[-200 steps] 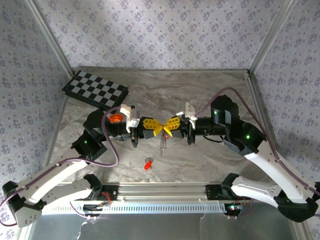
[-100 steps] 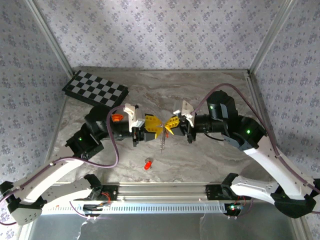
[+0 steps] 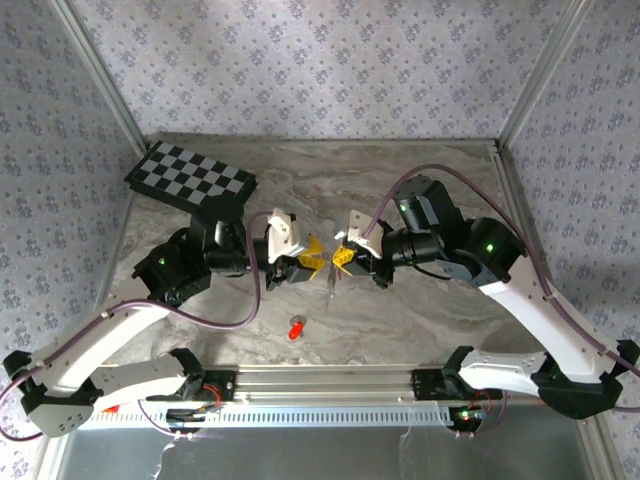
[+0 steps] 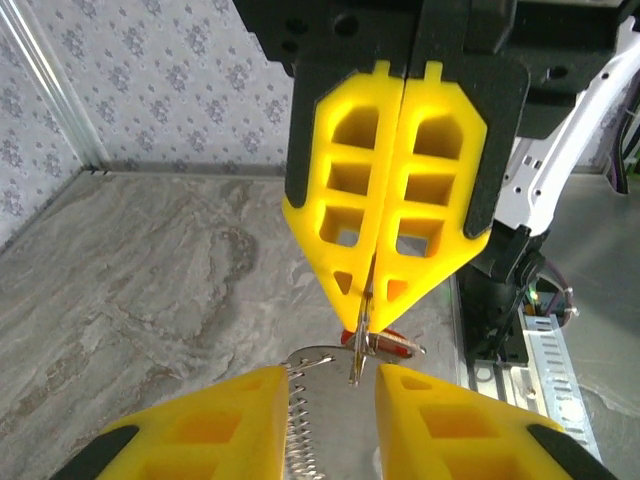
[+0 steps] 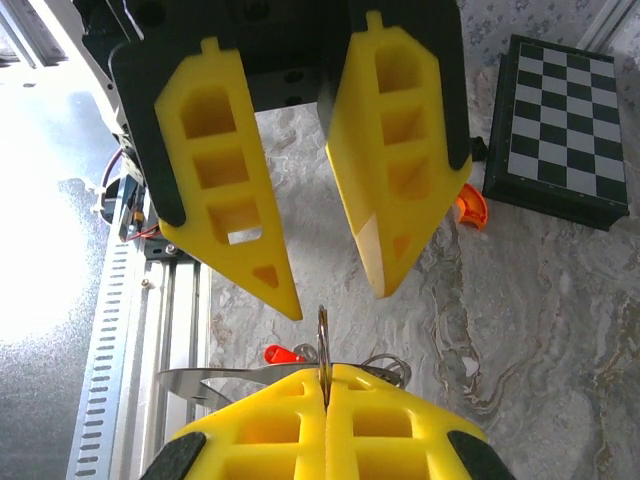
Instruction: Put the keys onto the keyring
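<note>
Top view: the left gripper (image 3: 313,256) and right gripper (image 3: 339,259) meet tip to tip mid-table; the keyring (image 3: 328,284) hangs at 6 o'clock just below them; a red key (image 3: 295,328) lies on the table (image 3: 420,180) further toward 6 o'clock; a checkerboard (image 3: 190,180) sits at 10 o'clock.

Left wrist view: its own jaws stand narrowly apart at 6 o'clock, with the keyring's ridged edge between them; the right jaws at 12 o'clock are pressed together on the keyring's thin metal.

Right wrist view: that pinch is at 6 o'clock; the left fingers (image 5: 235,200) are parted at 12 o'clock.
</note>
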Motion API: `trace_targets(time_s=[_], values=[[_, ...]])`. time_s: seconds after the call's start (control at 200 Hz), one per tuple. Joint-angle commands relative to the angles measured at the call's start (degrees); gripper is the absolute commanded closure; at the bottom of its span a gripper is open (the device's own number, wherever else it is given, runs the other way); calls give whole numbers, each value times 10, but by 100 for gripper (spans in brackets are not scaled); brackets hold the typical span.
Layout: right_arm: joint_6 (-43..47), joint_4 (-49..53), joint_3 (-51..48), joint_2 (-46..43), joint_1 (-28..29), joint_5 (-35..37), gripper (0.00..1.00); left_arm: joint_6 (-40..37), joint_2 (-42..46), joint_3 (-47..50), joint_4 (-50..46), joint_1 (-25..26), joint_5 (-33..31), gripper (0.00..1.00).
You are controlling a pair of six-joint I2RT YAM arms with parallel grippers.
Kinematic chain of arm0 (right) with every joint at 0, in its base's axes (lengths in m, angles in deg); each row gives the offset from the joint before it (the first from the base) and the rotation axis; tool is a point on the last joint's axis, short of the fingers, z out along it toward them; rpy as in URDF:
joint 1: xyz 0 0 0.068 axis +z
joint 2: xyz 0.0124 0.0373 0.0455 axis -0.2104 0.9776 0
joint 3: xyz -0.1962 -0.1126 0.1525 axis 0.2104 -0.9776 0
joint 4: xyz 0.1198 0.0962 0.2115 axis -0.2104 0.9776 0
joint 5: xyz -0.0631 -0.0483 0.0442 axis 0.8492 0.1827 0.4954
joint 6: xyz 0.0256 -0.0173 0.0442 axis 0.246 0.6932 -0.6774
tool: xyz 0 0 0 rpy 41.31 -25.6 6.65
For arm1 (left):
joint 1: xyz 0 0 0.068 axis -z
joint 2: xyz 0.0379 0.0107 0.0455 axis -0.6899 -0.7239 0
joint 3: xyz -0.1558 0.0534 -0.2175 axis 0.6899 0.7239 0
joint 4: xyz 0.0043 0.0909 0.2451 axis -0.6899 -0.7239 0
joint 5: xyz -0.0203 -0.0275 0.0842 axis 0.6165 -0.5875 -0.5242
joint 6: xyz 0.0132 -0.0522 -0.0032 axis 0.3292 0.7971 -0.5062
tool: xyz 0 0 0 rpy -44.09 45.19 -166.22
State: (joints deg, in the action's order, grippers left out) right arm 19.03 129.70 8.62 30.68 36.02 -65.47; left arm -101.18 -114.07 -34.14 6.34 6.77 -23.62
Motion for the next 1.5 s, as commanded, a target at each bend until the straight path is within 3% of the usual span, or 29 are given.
trace_targets(time_s=[0.0,0.195,0.38,0.485,0.745,0.94,1.144,1.494], values=[[17,7,14,3,4,-1,100,-17,-1,-22,-17,5,2,71],[11,-7,2,5,11,-1,100,-8,-5,-9,2,8,4,73],[6,-18,-3,9,12,-2,100,14,-11,8,45,13,21,86],[4,-18,-5,10,14,-2,100,28,-3,21,70,13,25,100],[-22,-44,-25,-5,13,-10,100,60,33,49,118,13,36,100],[-84,-139,-78,-44,10,-26,85,100,46,68,213,13,72,100],[-116,-185,-102,-73,-1,-54,83,136,43,75,282,13,108,100],[-119,-247,-131,-103,-15,-70,100,212,38,115,417,18,125,100]])
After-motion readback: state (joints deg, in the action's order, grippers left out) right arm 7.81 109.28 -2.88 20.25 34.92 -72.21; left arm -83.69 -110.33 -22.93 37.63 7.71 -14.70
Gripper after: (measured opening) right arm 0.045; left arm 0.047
